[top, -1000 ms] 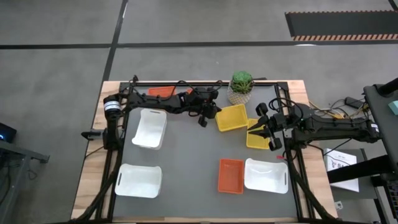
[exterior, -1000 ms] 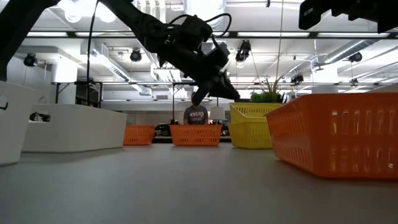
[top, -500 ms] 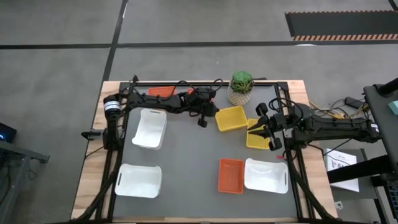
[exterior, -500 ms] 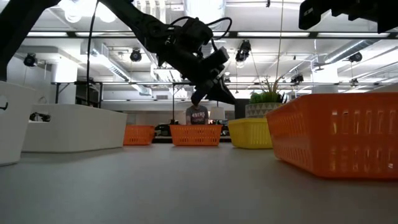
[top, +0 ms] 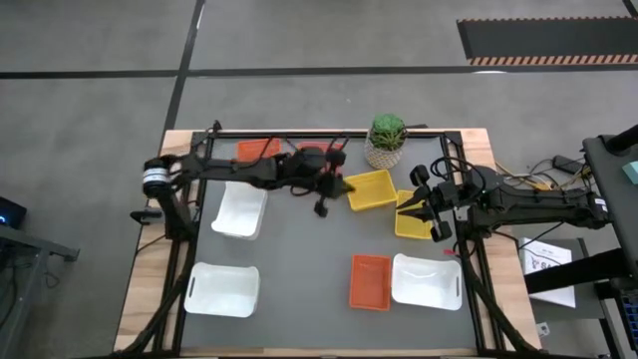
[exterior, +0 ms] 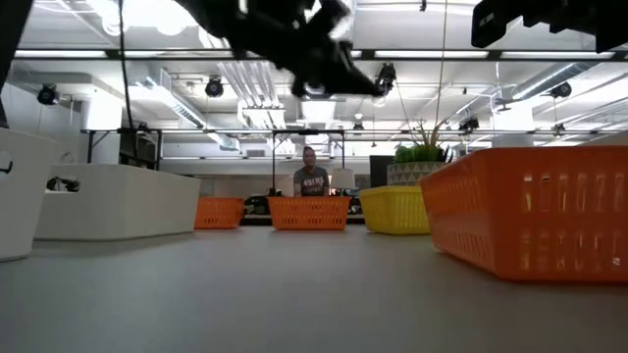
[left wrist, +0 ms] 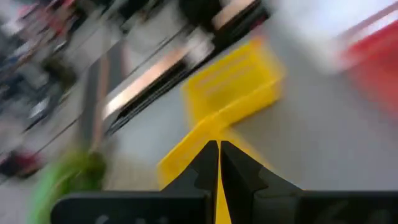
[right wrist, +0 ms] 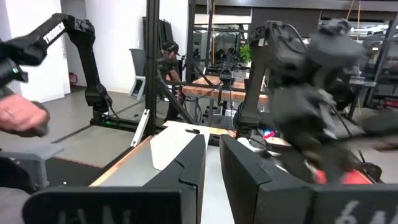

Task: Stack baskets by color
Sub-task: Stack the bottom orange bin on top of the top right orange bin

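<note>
My left gripper (top: 321,204) is shut on nothing and hangs raised over the table's far middle, just left of a yellow basket (top: 371,189); its shut fingers (left wrist: 219,163) point at that basket (left wrist: 233,84). A second yellow basket (top: 412,221) lies by my right gripper (top: 423,205), which is raised at the right edge, slightly open and with nothing in it. An orange basket (top: 257,150) rests at the far edge and another (top: 370,281) near the front. Three white baskets (top: 240,206), (top: 221,289), (top: 427,281) rest flat on the table.
A potted green plant (top: 387,140) stands at the far edge behind the yellow baskets. The grey mat's middle (top: 299,254) holds no objects. A person (exterior: 311,181) sits in the room beyond the table's far edge.
The yellow basket at the far middle, which stood tipped up in the low view, has dropped level. My left gripper has then risen and drawn back from it toward the table's left and near side, staying shut.
</note>
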You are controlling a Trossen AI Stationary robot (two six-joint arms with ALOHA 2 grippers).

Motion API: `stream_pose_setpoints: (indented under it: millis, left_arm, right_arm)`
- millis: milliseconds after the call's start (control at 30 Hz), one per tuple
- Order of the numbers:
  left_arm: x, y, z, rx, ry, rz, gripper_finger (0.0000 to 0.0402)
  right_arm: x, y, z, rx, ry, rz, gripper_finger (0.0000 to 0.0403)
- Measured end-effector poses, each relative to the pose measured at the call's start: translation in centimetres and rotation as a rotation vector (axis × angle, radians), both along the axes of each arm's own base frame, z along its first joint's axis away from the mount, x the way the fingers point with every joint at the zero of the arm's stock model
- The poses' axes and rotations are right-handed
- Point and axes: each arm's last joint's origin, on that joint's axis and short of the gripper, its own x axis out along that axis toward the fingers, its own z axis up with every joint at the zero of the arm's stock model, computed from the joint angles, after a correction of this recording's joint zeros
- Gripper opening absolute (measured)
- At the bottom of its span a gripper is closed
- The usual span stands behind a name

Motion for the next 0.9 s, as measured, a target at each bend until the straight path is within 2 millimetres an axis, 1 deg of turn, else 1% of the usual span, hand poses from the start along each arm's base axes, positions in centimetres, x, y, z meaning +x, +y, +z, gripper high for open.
stream_pose_setpoints:
  millis: [67, 133, 233, 367, 467, 600, 700, 833, 900]
  left_arm:
    - [-1.0, -1.9, 0.9, -0.051, -0.032, -0.085, 0.0001]
    - [-2.3, -3.6, 1.3, -0.093, -0.033, -0.127, 0.0001]
    - [-3.9, -5.8, 1.1, -0.182, -0.015, -0.144, 0.0001]
    - [-5.9, -7.7, 1.1, -0.318, 0.009, -0.121, 0.0001]
    - [-7.2, -8.6, 1.0, -0.390, 0.022, -0.107, 0.0001]
    - [-8.2, -9.1, 0.4, -0.407, 0.031, -0.115, 0.0001]
    - [-8.9, -9.1, -0.1, -0.398, -0.011, -0.106, 0.0001]
    - [-10.0, -8.7, -1.1, -0.357, -0.059, -0.010, 0.0001]
    - [-10.6, -8.4, -1.0, -0.325, -0.111, 0.034, 0.0001]
  right_arm:
    - [0.1, 0.0, 0.0, 0.003, 0.004, 0.000, 0.0043]
    - [0.1, 0.0, -0.1, 0.010, 0.009, -0.004, 0.0043]
    - [0.3, -0.1, -0.2, 0.021, 0.017, -0.040, 0.0043]
    - [0.8, -0.3, -0.5, 0.053, 0.042, -0.074, 0.0043]
    - [1.4, -0.3, -0.8, 0.075, 0.063, -0.070, 0.0043]
    - [2.5, -0.3, -1.3, 0.107, 0.085, -0.057, 0.0043]
    - [3.5, -0.1, -1.6, 0.140, 0.121, -0.045, 0.0043]
    - [4.8, 0.4, -1.5, 0.178, 0.176, -0.015, 0.0043]
    - [5.5, 0.7, -1.3, 0.189, 0.205, 0.001, 0.0043]
